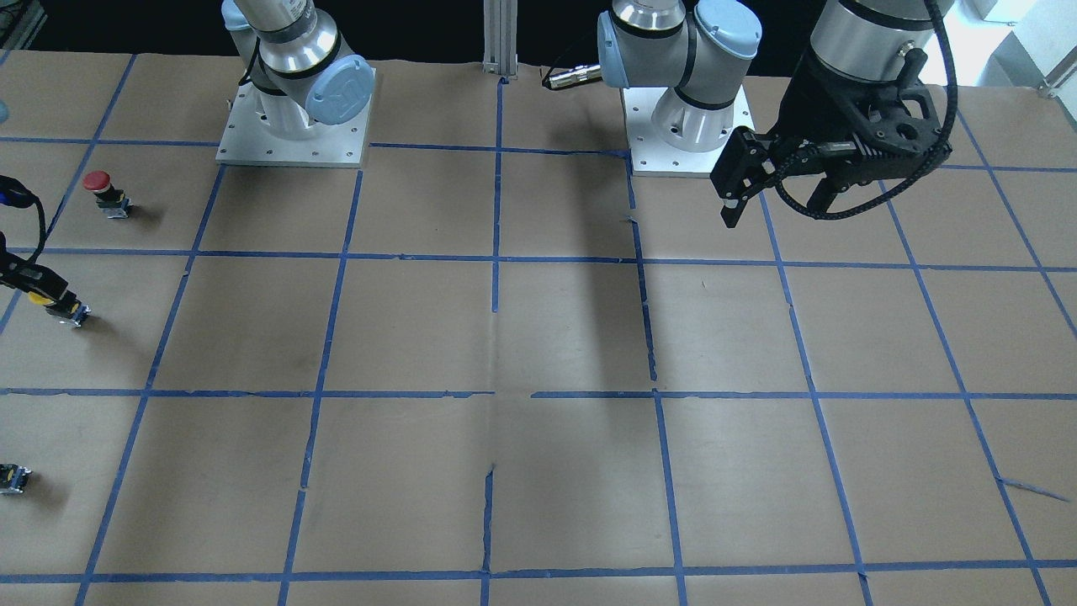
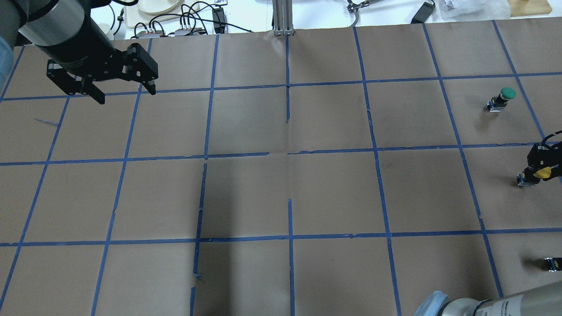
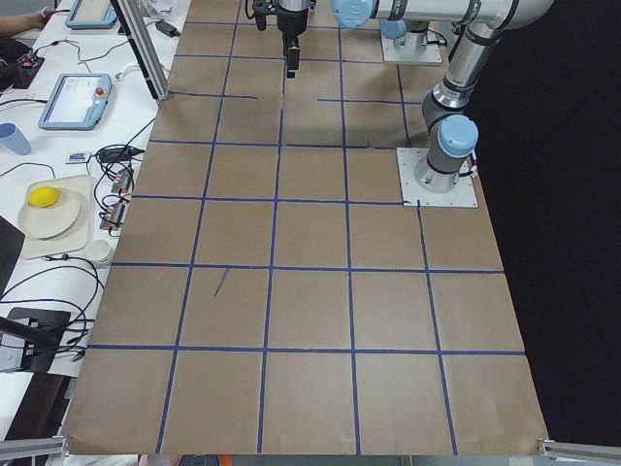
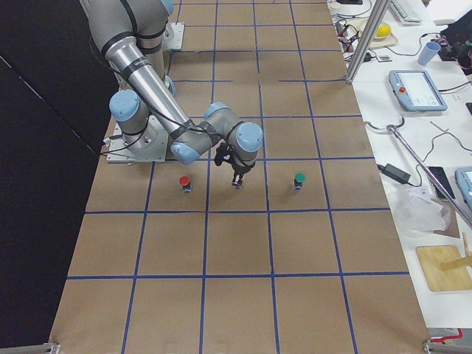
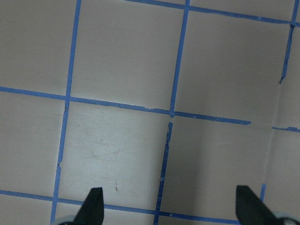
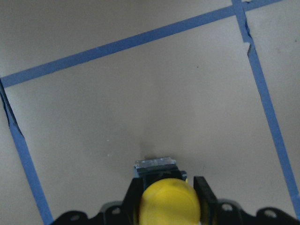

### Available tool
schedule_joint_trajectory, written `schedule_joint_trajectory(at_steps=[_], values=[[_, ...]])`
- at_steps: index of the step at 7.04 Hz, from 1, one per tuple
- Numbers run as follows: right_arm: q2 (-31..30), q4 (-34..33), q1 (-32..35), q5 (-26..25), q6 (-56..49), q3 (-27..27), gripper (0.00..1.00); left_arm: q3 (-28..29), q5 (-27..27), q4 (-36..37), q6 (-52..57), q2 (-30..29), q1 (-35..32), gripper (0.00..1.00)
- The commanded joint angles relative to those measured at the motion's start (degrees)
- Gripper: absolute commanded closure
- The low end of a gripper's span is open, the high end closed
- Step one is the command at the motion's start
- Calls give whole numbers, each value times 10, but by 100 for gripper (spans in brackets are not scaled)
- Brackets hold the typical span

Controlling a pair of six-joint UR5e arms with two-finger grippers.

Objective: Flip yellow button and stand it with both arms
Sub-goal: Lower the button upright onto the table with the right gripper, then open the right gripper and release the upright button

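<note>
Gridded table [image 1: 538, 337], red button [image 1: 103, 190], green button [image 2: 503, 97]

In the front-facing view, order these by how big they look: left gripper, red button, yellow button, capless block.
1. left gripper, largest
2. red button and yellow button: alike, yellow partly hidden
3. capless block, smallest
</note>
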Motion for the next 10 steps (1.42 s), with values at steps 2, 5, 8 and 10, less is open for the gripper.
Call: schedule_joint_trajectory(at_steps=[2, 5, 8, 10], values=[[5, -1, 0, 4, 2, 0, 0, 0, 0, 1, 0, 1, 0, 0], [-5, -5, 4, 0, 9, -6, 0, 0, -1, 5, 0, -4, 0, 0], [-77, 21, 23, -14, 97, -22, 2, 1, -1, 5, 0, -2, 0, 0], [-150, 110, 42, -37, 193, -41, 2, 0, 0, 1, 1, 2, 0, 0]])
